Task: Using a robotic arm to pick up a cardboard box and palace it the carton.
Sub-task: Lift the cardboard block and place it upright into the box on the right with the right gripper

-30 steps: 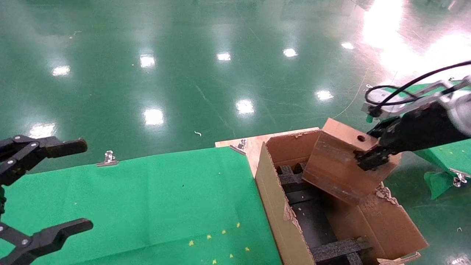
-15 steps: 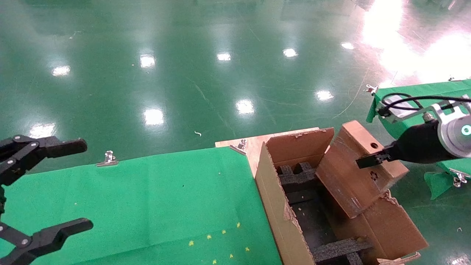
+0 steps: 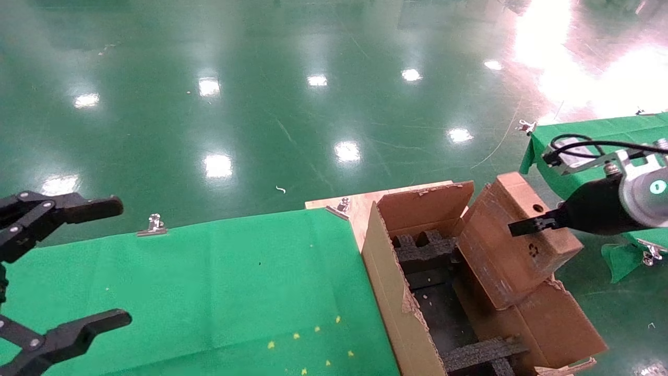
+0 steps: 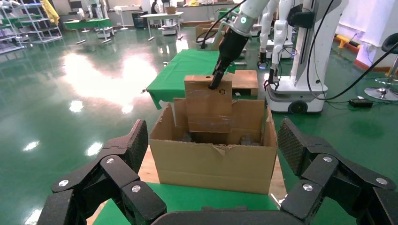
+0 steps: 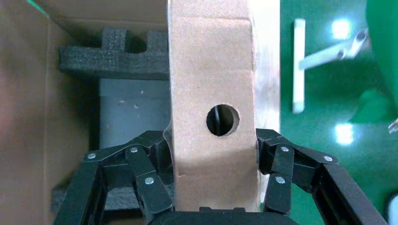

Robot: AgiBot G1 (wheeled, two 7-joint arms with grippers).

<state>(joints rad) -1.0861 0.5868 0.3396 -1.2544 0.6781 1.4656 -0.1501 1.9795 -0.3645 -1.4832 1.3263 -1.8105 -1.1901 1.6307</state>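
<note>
The small brown cardboard box [image 3: 514, 250], with a round hole and a recycling mark, hangs tilted over the right side of the carton [image 3: 386, 282]. Its lower end dips to the carton's right wall. My right gripper [image 3: 532, 223] is shut on the box's upper end. In the right wrist view its fingers [image 5: 145, 173] press both sides of the box [image 5: 211, 84] just below the hole. Black foam inserts [image 3: 422, 248] line the open carton. My left gripper [image 3: 104, 263] stays open and holds nothing above the green cloth at far left. In the left wrist view it faces the carton [image 4: 216, 164].
The carton stands on a wooden board [image 3: 360, 203] beside a green cloth table [image 3: 219, 282] held by metal clips [image 3: 154, 224]. A second green-covered table [image 3: 600, 130] is at the right. The carton's right wall stands upright. Shiny green floor lies beyond.
My right gripper has shifted the box slightly rightward and turned it, keeping it at the carton's right wall. The box stands steeper now. The left gripper has not moved.
</note>
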